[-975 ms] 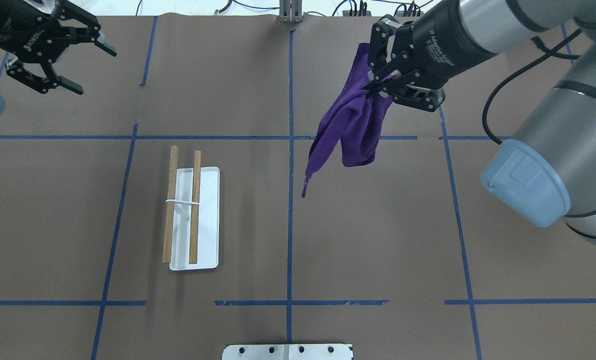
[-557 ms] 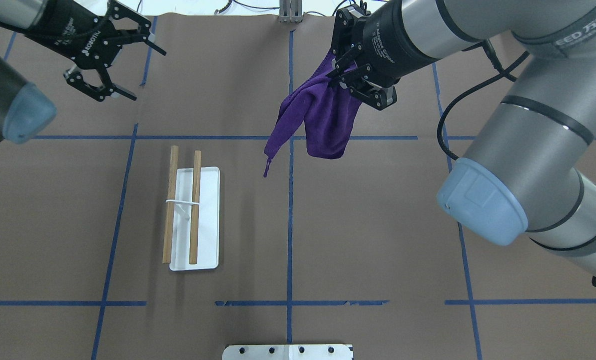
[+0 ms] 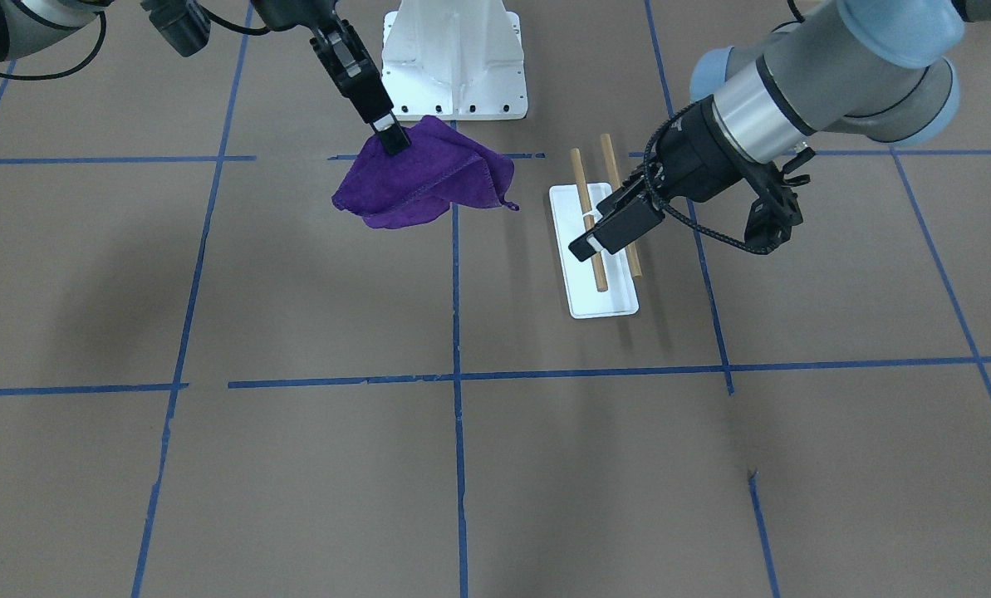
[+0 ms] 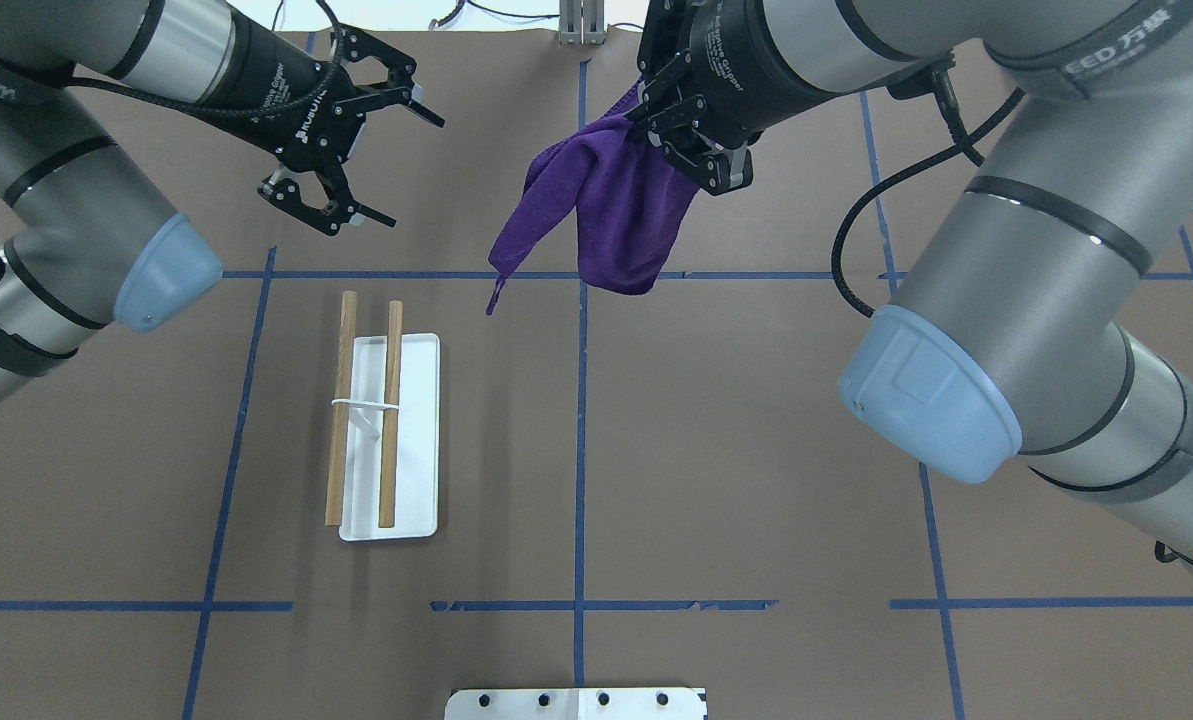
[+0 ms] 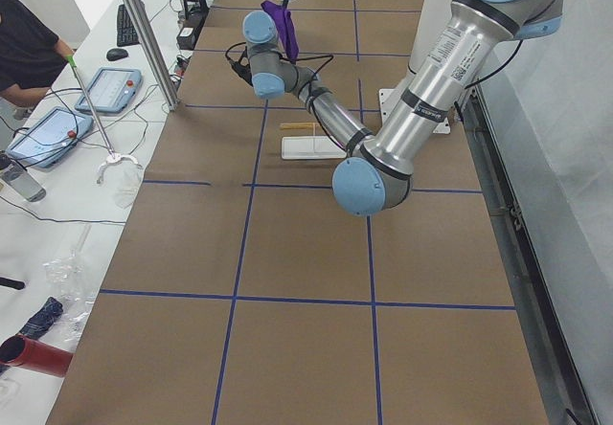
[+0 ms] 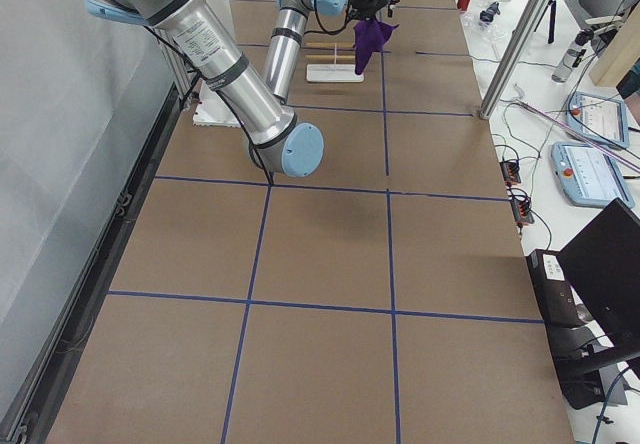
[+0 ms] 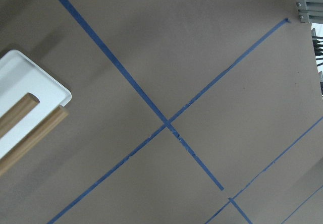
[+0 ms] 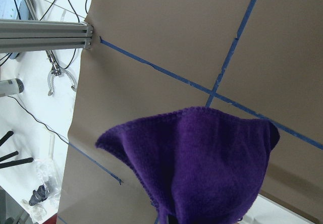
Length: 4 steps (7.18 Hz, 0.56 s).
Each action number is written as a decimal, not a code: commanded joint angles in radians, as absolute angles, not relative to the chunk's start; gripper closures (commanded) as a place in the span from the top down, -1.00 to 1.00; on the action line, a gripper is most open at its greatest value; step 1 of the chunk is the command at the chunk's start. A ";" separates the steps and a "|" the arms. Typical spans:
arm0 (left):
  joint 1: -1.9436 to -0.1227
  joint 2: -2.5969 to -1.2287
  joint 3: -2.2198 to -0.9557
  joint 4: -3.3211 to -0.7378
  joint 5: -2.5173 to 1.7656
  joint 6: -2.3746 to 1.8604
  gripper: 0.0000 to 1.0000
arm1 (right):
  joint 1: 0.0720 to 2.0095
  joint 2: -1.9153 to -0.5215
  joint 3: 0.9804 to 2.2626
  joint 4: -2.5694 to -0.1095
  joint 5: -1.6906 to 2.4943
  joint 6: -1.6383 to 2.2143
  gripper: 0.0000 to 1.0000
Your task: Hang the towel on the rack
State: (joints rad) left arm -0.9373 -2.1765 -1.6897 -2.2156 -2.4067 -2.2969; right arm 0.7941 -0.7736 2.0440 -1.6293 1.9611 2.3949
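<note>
The purple towel [image 4: 626, 220] hangs in the air from my right gripper [image 4: 661, 135], which is shut on its upper edge above the far centre of the table. It also shows in the front view [image 3: 420, 178] and the right wrist view [image 8: 202, 163]. The rack [image 4: 416, 440] is a white base with two wooden bars [image 4: 390, 410], standing left of centre; it also shows in the front view [image 3: 599, 291]. My left gripper [image 4: 418, 173] is open and empty, raised above the table beyond the rack's far end. The left wrist view shows the rack's corner [image 7: 25, 118].
Brown paper with blue tape lines covers the table [image 4: 756, 450]. The robot's white base plate [image 3: 453, 58] sits at the near edge. My right arm's elbow [image 4: 926, 400] hangs over the right half. An aluminium post [image 6: 520, 39] and operators' gear stand beyond the far edge.
My right gripper has carried the towel leftwards toward the centre line. My left gripper has moved right, from the far left corner to beyond the rack's far end, still open.
</note>
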 commanded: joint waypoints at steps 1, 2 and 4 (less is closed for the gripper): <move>-0.888 -2.204 -1.693 -2.220 -2.367 -2.357 1.00 | 0.792 -0.764 2.042 -1.629 1.959 2.404 -1.00; -0.867 -2.203 -1.690 -2.245 -2.350 -2.364 0.98 | 0.792 -0.759 2.037 -1.629 1.953 2.404 -1.00; -0.861 -2.191 -1.710 -2.252 -2.352 -2.367 0.90 | 0.792 -0.749 2.031 -1.629 1.935 2.411 -1.00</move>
State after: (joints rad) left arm -0.8662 -2.1992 -1.6982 -2.2451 -2.3534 -2.3640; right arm 0.7916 -0.7554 2.0349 -1.6291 1.9490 2.4062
